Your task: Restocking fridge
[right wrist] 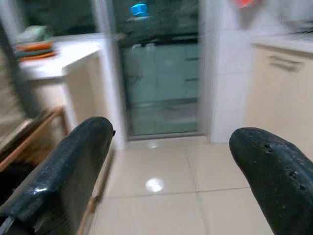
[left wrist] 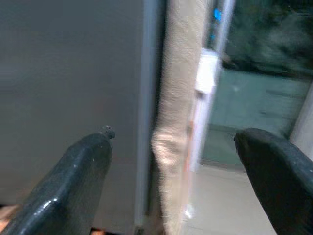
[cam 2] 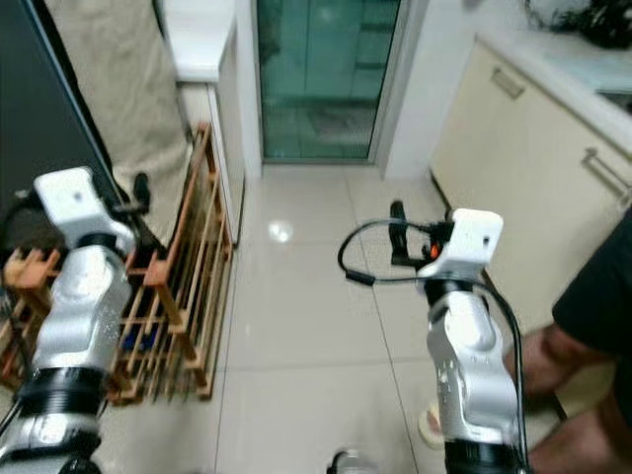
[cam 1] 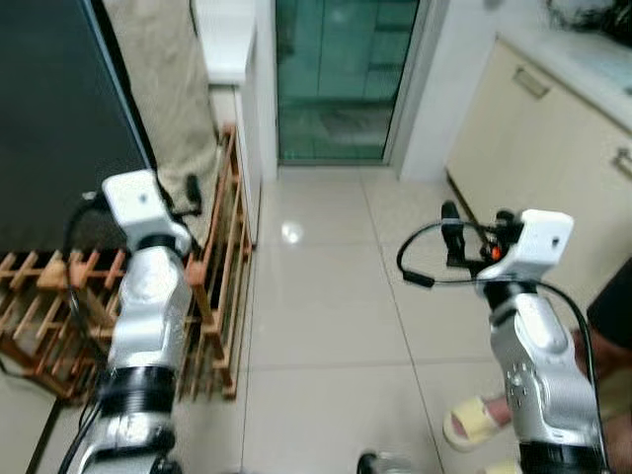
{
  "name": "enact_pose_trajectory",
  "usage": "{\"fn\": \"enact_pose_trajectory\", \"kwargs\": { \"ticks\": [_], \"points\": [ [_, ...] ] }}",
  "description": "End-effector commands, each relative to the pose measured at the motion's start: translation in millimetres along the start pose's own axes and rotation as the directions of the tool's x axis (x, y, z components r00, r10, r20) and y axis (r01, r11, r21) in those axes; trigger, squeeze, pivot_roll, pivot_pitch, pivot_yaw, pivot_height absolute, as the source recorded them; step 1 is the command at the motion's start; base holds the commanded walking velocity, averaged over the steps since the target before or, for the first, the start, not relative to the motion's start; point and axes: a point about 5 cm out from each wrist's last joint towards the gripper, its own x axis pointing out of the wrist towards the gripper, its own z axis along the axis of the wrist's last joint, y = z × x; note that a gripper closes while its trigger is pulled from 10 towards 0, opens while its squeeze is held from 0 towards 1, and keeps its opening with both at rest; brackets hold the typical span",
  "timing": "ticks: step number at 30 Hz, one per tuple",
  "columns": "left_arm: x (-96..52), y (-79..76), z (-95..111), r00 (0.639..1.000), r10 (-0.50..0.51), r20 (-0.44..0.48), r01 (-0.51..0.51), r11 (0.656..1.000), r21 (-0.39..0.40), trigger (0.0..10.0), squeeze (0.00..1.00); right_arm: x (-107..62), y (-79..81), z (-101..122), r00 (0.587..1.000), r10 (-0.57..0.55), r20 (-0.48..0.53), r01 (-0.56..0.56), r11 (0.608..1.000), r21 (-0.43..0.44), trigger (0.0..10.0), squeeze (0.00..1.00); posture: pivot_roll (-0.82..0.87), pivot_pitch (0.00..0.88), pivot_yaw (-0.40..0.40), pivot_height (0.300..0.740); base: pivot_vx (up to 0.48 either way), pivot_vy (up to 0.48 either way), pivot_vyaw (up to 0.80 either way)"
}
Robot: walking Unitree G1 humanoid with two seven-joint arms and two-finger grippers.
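My left claw (left wrist: 171, 186) gapes empty before the tall dark-grey fridge door (cam 1: 59, 118) beside the slatted wooden rack (cam 1: 212, 286); my right claw (right wrist: 171, 181) gapes empty above the glossy pale tiled floor (cam 1: 326, 286); nothing carried yet, so restocking seems barely begun.

I see a slatted wooden rack (cam 1: 222, 286) at left, a beige cloth (cam 1: 163, 84) above it, and a person's sandalled foot (cam 1: 476, 420) at lower right.

A person (cam 2: 592, 326) is cut off at the frame edge; the fridge (left wrist: 68, 83) looks blurred
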Motion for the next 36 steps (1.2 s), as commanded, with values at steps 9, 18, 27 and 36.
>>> {"fn": "enact_pose_trajectory", "kwargs": {
  "ticks": [9,18,27,36],
  "points": [
    [-10.3,-24.8,-4.6,0.999,-0.043,-0.019,0.044,0.996,0.08,10.0,0.0,17.3,14.9,0.5,0.997,0.073,-0.001,-0.073,0.997,0.002,10.0,0.16,-0.09,0.0,-0.027,0.74,0.0,0.0,0.35],
    [-1.9,-40.1,-7.6,0.997,-0.069,-0.032,0.071,0.994,0.082,10.0,0.0,19.5,16.1,1.3,0.997,0.08,0.013,-0.08,0.997,-0.011,10.0,0.17,-0.1,0.0,-0.022,0.74,0.0,-0.32,0.55],
    [9.9,-64.2,-7.7,0.987,-0.154,-0.042,0.156,0.987,0.048,10.0,0.0,19.0,18.0,1.1,0.998,0.056,0.033,-0.055,0.998,-0.01,10.0,0.15,-0.12,0.0,0.003,0.74,0.0,-0.48,0.34],
    [11.3,-71.1,-8.8,0.977,-0.206,-0.054,0.207,0.978,0.017,10.0,0.0,13.1,24.8,6.8,0.994,0.063,0.085,-0.057,0.995,-0.078,10.0,0.15,-0.13,0.0,0.015,0.74,0.0,-0.259,0.0]
  ]
}}
